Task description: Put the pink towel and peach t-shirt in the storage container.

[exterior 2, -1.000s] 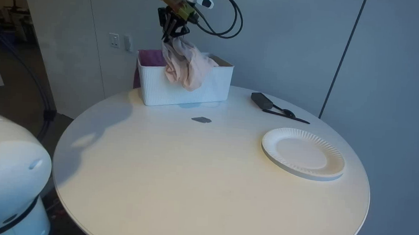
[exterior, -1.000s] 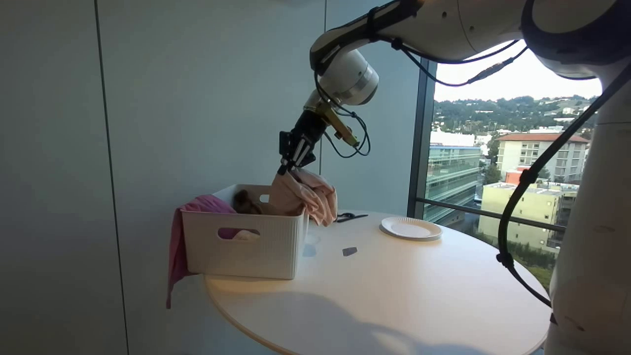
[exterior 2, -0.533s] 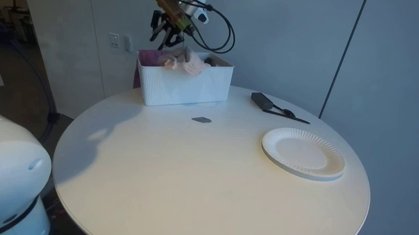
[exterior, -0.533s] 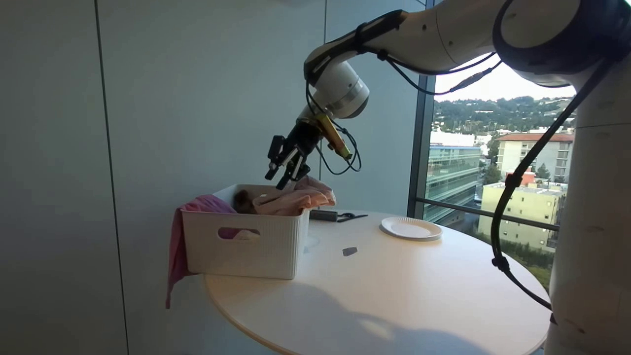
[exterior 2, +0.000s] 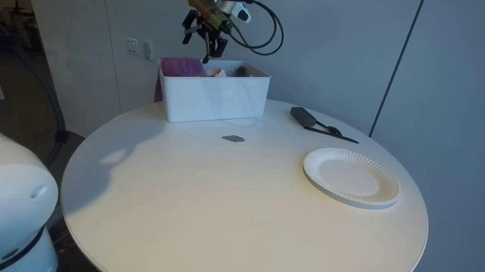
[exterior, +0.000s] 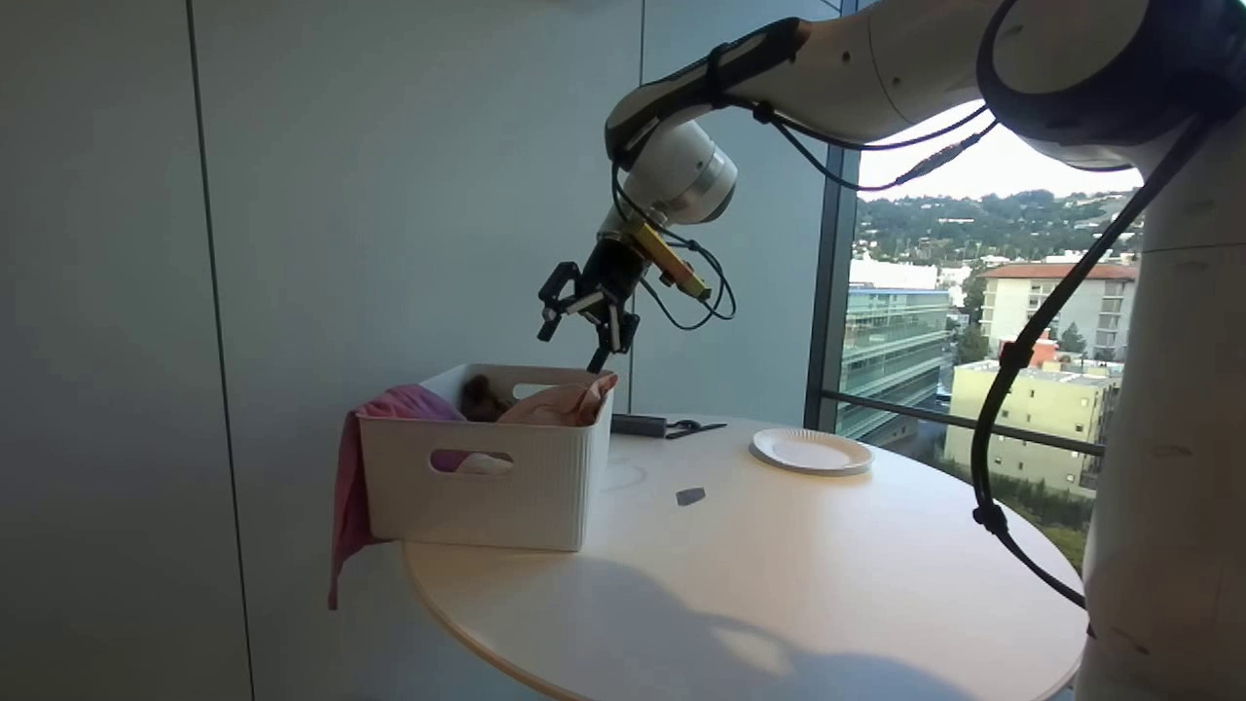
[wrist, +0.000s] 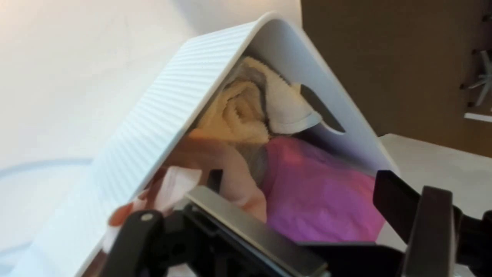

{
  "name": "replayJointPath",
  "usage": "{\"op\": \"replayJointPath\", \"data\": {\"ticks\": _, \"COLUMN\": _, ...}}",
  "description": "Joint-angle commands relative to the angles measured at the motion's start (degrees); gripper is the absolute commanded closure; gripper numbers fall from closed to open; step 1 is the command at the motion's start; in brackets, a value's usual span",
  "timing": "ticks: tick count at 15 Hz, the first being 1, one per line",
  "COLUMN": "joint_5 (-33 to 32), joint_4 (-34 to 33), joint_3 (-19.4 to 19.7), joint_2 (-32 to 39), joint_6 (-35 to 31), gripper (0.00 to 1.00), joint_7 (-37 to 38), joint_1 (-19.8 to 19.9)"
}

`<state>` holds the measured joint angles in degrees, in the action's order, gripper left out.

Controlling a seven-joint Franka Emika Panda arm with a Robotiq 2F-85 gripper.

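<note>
The white storage container (exterior: 477, 516) stands near the table's edge in both exterior views. Inside it lies the peach t-shirt (wrist: 230, 165), bunched against one long wall, with a fold (exterior: 594, 394) rising to the rim. The pink towel (wrist: 315, 188) is beside it in the container, and one end (exterior: 352, 506) hangs outside over the opposite long wall. Just above the container, my gripper (exterior: 572, 348) has its jaws spread wide, with nothing held between them. In the wrist view one fingertip (wrist: 214, 180) overlaps the t-shirt; whether it touches the cloth I cannot tell.
A cream cloth (wrist: 240, 111) and a brown item (exterior: 479, 399) are also in the container. On the round table (exterior 2: 219, 219) are a white paper plate (exterior 2: 348, 177), dark utensils (exterior 2: 332, 135), a dark block (exterior 2: 303, 116) and a grey scrap (exterior 2: 233, 138).
My gripper has opened and let go of the peach t-shirt. The cloth has dropped from hanging over the long wall to lying mostly inside. The arm now sits a little lower than a second ago.
</note>
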<state>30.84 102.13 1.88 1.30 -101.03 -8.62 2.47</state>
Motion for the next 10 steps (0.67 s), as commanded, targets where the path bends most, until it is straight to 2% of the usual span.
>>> {"op": "replayJointPath", "data": {"ticks": 1, "joint_5": -8.96, "joint_4": 1.97, "joint_3": -0.44, "joint_2": -4.13, "joint_6": -6.05, "gripper": 0.00, "joint_7": 6.81, "joint_1": -0.77}}
{"op": "replayJointPath", "data": {"ticks": 4, "joint_5": -14.82, "joint_4": 5.33, "joint_3": -0.52, "joint_2": -7.38, "joint_6": -9.86, "gripper": 0.00, "joint_7": 15.45, "joint_1": -0.59}}
{"op": "replayJointPath", "data": {"ticks": 8, "joint_5": -20.45, "joint_4": 13.16, "joint_3": -0.89, "joint_2": -12.98, "joint_6": -14.27, "gripper": 0.00, "joint_7": 27.52, "joint_1": 0.10}}
{"op": "replayJointPath", "data": {"ticks": 9, "joint_5": -18.38, "joint_4": 7.68, "joint_3": -0.20, "joint_2": -8.44, "joint_6": -10.72, "gripper": 0.00, "joint_7": 22.23, "joint_1": -0.25}}
{"op": "replayJointPath", "data": {"ticks": 10, "joint_5": -19.19, "joint_4": 9.47, "joint_3": -0.27, "joint_2": -9.62, "joint_6": -11.61, "gripper": 0.00, "joint_7": 24.24, "joint_1": -0.18}}
